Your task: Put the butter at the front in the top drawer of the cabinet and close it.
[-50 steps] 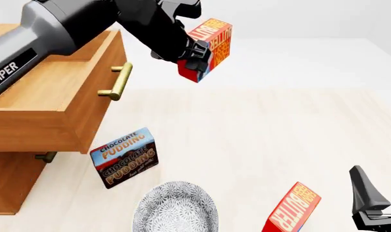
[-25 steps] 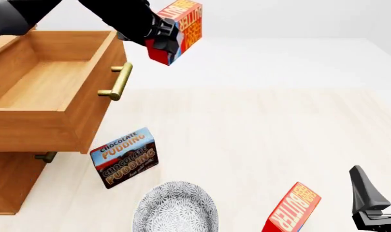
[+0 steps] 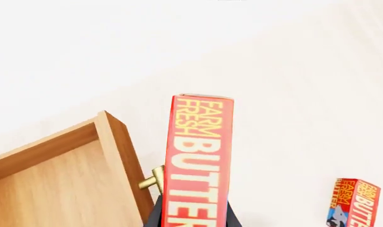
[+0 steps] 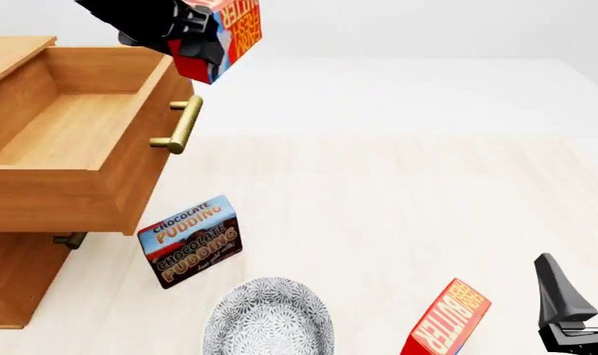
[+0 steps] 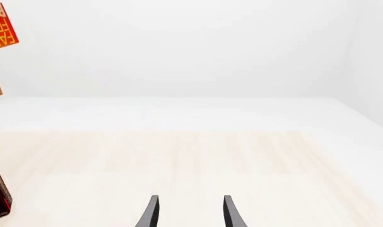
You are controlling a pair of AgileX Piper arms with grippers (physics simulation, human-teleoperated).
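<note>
Up at the top left of my front view, my left gripper [image 4: 198, 38] is raised above the table, level with the front panel of the top drawer [image 4: 77, 126], and it is clamped on the butter [image 4: 219, 37]. The carton hangs in the air just over the drawer's brass handle [image 4: 180, 124], tilted, not yet over the drawer's inside. From the left wrist camera I see the carton's narrow red side standing between my two dark fingers [image 3: 155, 215], with "FARM FRESH BUTTER" in orange-yellow letters running along it, and the open drawer's wooden floor beside it.

My right gripper [image 4: 579, 307] sits low at the near right edge of the table, pointing forward. Its fingers [image 5: 152, 212] stand a narrow gap apart with nothing between them.

The butter I hold is a small red box with an orange-yellow face; a blue patch shows on its lower end in the front view. The drawer is pulled well out of the cabinet [image 4: 18, 277] and its floor is bare wood.

Counting: two butter cartons, one in my grip and a second butter carton [image 4: 446, 319] standing tilted on the table near the right gripper; one Chocolate Pudding box [image 4: 190, 240] leaning just in front of the cabinet; one patterned grey bowl [image 4: 267, 318] at the near edge; two drawers, the lower drawer [image 4: 12, 274] shut under the open one.
</note>
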